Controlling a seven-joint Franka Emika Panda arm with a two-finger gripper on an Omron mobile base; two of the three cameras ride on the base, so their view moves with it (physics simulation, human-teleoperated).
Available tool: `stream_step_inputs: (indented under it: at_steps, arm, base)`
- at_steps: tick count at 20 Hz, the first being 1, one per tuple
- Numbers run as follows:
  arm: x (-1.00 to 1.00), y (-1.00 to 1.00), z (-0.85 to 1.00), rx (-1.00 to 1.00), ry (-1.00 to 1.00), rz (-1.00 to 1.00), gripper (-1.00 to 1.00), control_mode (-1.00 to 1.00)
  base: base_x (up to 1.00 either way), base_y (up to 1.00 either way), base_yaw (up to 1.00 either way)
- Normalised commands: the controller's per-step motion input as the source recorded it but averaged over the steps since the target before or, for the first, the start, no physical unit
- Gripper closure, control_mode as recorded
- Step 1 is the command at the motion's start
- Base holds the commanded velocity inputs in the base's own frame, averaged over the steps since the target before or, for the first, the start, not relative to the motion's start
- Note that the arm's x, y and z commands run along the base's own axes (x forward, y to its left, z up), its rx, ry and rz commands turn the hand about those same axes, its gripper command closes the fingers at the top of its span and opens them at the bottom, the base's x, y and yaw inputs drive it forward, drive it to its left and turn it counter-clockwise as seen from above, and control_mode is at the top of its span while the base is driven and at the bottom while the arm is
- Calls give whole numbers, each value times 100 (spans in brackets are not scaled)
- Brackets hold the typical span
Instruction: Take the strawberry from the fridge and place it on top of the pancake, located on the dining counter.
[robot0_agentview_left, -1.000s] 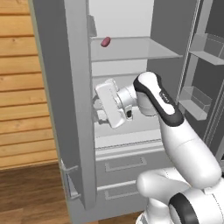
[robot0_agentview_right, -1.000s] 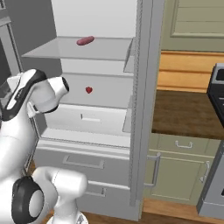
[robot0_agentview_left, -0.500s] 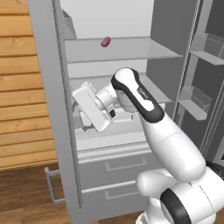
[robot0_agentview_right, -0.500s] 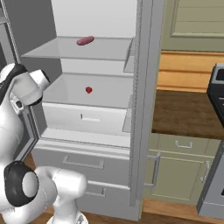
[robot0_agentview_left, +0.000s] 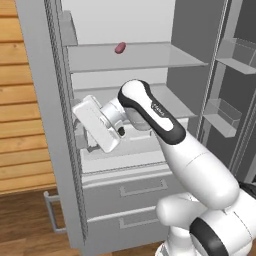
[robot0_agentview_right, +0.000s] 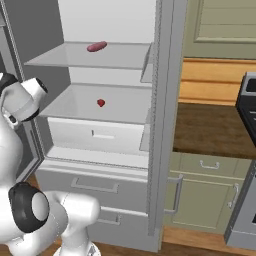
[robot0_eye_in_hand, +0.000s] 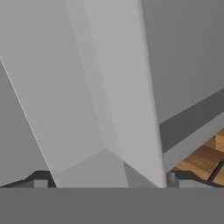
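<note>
Open fridge, arm swung aside, berry not yet taken.

Fridge (robot0_agentview_right: 155, 150), one, doors open, two lower drawers (robot0_agentview_right: 95, 187) shut; arm, one, has swung over the last second from the shelf mouth toward 9 o'clock in the left base view, so that in the right base view the middle shelf is now unobstructed, which I judge leaves the reach-in yet to come. Inner shelves, two: upper shelf (robot0_agentview_right: 75, 57) carries one pinkish oval lump (robot0_agentview_right: 97, 46); middle shelf (robot0_agentview_right: 80, 107) carries one strawberry (robot0_agentview_right: 101, 103), at about 11 o'clock of the right base view's centre, well apart from the hand. Pincer (robot0_agentview_left: 87, 142), one, beside the left door edge, jaws spread to their widest, holding nothing.
</note>
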Motion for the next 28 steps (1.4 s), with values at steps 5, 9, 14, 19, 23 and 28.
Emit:
stream_step_inputs:
  at_steps: [5,9,14,19,23,28]
  arm:
    - [-1,-17,25,1,0,-2,-100,-100]
    - [0,-46,58,8,0,-4,-100,-100]
    - [0,-22,40,9,-1,-6,-100,-100]
    - [3,5,17,0,-7,0,-100,-100]
    - [3,34,3,0,-8,0,-100,-100]
    - [5,47,14,-5,-3,0,-100,-100]
  base:
    - [0,0,0]
    - [0,0,0]
    - [0,0,0]
    - [0,0,0]
    - [0,0,0]
    - [0,0,0]
